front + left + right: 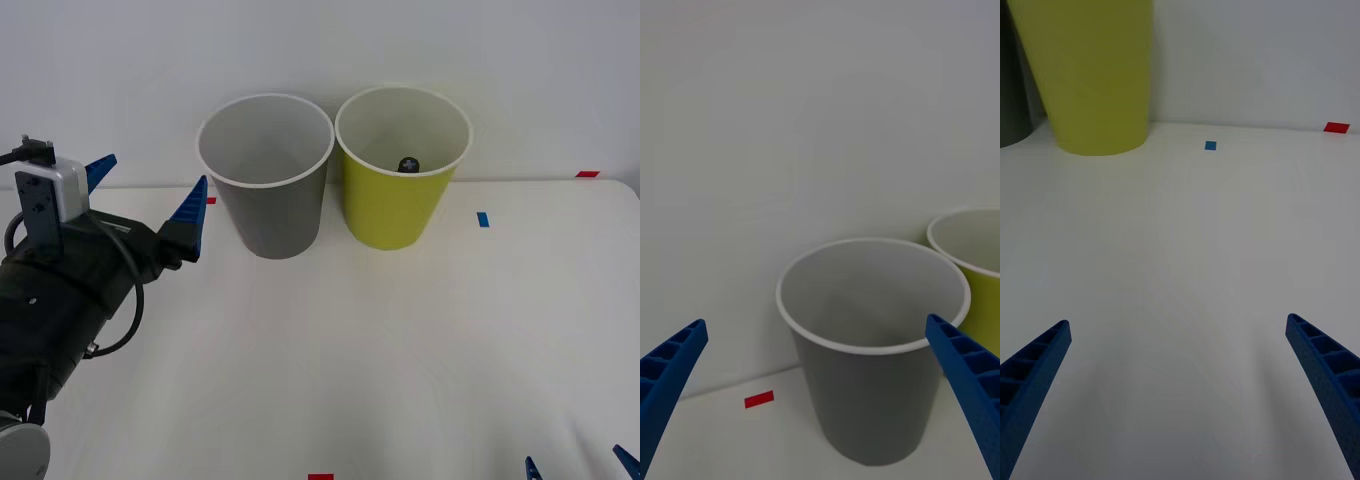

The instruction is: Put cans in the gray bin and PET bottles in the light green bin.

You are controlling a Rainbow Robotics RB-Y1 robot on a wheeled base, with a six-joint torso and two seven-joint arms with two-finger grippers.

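You see the two bins standing side by side at the upper middle of the front view, on the white table [400,350] and close to the back wall: the gray bin [268,200] on the left and the light green bin [398,200] on the right, their rims nearly touching, so that one reach can serve both. Inside the light green bin, low against its far wall, the black cap of the PET bottle [409,164] shows; the green body is hidden by the bin's wall, but the bottle seems to be already where the task wants it. Your left gripper [150,195] is at the middle left of the front view, raised above the table and just beside the gray bin, with its blue fingers spread wide and nothing between them; in the left wrist view the gray bin [872,337] stands between the two fingers, so the arm points at its open mouth. I judge it is placed like this because it is free, not carrying. Your right gripper [578,464] waits at the lower right corner of the front view, low over the table, fingers also wide apart and empty, well apart from the light green bin [1086,75]. I see no can on the table.
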